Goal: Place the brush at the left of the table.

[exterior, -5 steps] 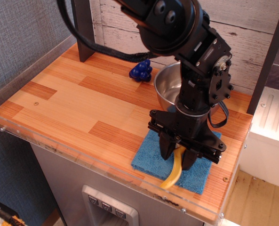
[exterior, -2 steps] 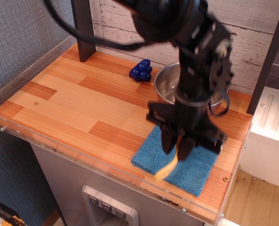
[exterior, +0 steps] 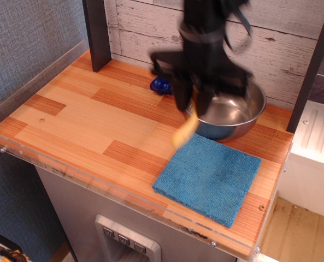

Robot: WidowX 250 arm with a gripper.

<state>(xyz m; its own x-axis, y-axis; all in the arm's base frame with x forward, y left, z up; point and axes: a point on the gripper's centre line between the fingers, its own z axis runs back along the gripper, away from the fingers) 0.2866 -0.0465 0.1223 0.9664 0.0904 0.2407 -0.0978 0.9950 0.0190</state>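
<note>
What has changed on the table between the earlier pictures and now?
The tool has risen off the blue cloth with the brush gripped, moving up and toward the metal bowl. The cloth now lies bare. Cloth, bowl and blue grapes stayed in place.

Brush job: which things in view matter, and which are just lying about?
Belongs to the job:
brush, held in the gripper, off the surface
table, left part is the target

Just lying about:
blue cloth
metal bowl
blue grapes
</note>
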